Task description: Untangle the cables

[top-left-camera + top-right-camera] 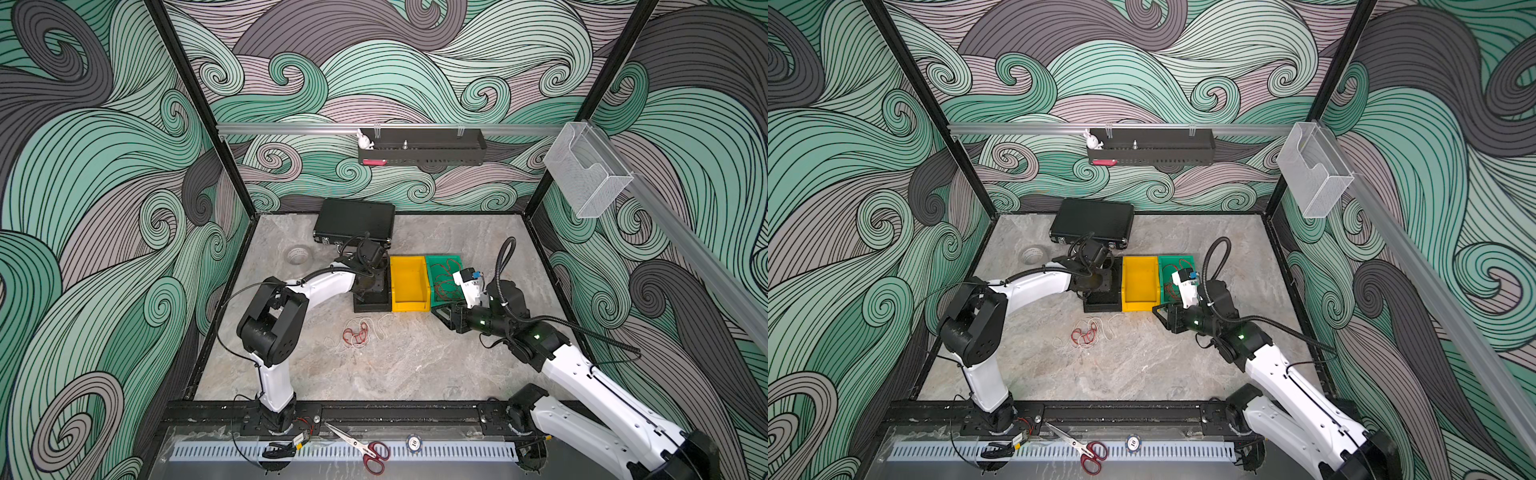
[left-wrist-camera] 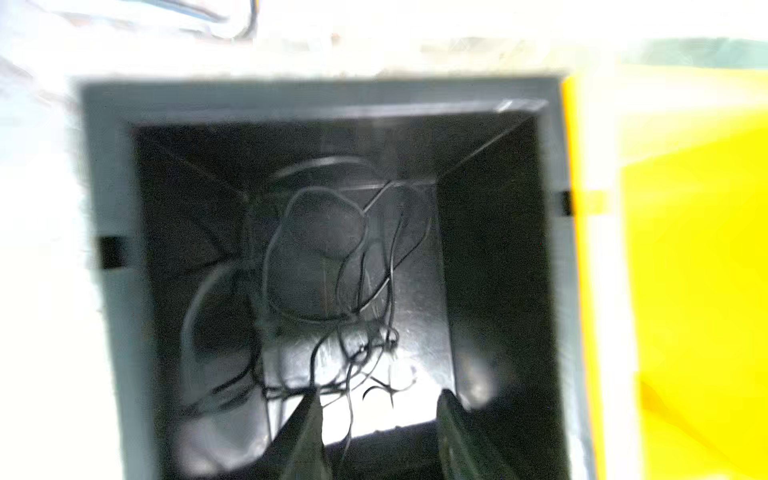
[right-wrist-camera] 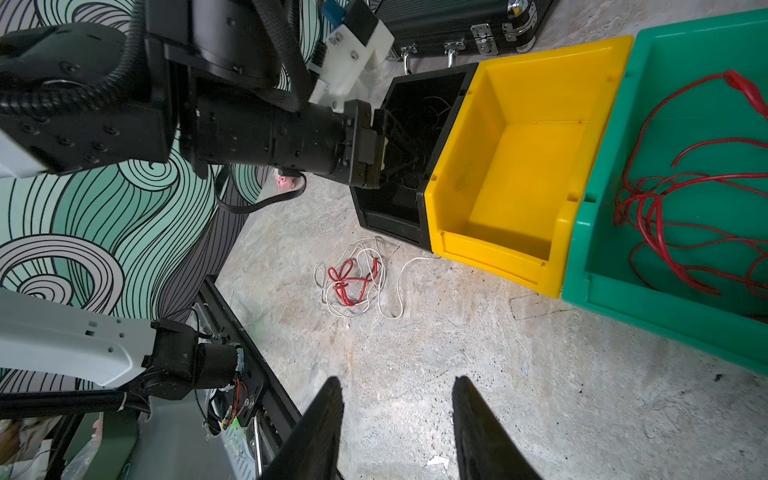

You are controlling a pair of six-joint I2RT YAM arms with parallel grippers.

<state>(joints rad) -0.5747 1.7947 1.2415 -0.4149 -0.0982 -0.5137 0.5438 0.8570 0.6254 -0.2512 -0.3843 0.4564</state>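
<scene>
In both top views the left gripper [image 1: 366, 293] hangs over the black bin [image 1: 376, 308]. The right gripper [image 1: 440, 315] hovers high by the front corner of the green bin [image 1: 444, 258], and a yellow bin [image 1: 409, 308] stands between the two. A red and white tangle [image 1: 356, 334] lies on the table [image 1: 415, 365], just in front of the black bin.

The left wrist view is blurred, but its fingers [image 2: 307, 432] stand partly apart with nothing pinched. A heap of black cables [image 2: 316, 266] lies loose on the bin floor, one strand trailing through the gap.

The right wrist view shows that gripper's fingers [image 3: 320, 432] parted and empty over bare table. Red cables [image 3: 665, 199] sprawl in the green bin, and the yellow bin holds nothing.

These wires look light, limp and thin, so they will likely snag and drag their neighbours along. They are best pinched at a free end or outer loop, such as the white strand [image 3: 415, 260] straying toward the yellow bin.
</scene>
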